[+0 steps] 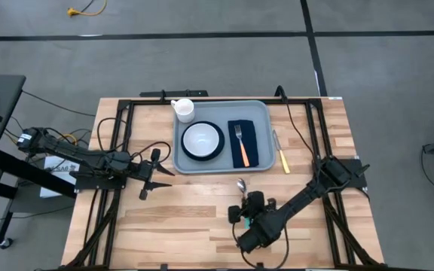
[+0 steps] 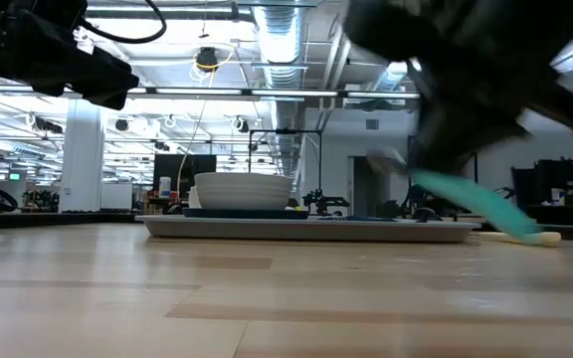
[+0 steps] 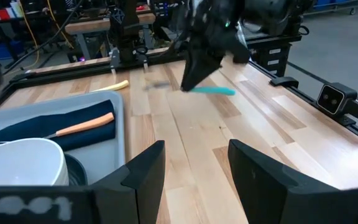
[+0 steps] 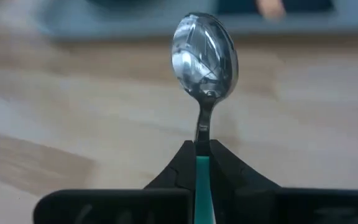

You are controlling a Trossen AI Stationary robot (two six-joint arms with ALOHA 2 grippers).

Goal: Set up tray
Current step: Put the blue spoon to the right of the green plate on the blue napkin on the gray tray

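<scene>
The grey-blue tray [image 1: 261, 119] lies at the table's far middle and shows in the low view too [image 2: 306, 230]. On it are a white bowl [image 1: 202, 139] on a dark plate, a white cup [image 1: 184, 110] and a navy napkin [image 1: 248, 147] carrying an orange-handled fork [image 1: 240, 147]. My right gripper [image 1: 242, 197] hovers near the tray's near edge, shut on a teal-handled spoon [image 4: 204, 53]. My left gripper [image 3: 194, 180] waits open at the tray's left [image 1: 151, 175]. My right gripper pinches the spoon between its two fingers where the metal neck meets the teal handle [image 4: 202, 163]. The fingers slant down toward the far edge. The spoon's bowl [image 1: 241, 183] sticks out past the fingertips toward the tray, the handle [image 2: 466, 205] trails back, and the spoon is lifted clear.
A yellow-handled knife [image 1: 281, 153] lies on the wood just right of the tray. Black frame rails [image 1: 115, 143] run along both table sides and the far edge. Bare wood spreads across the near half [image 1: 179, 226].
</scene>
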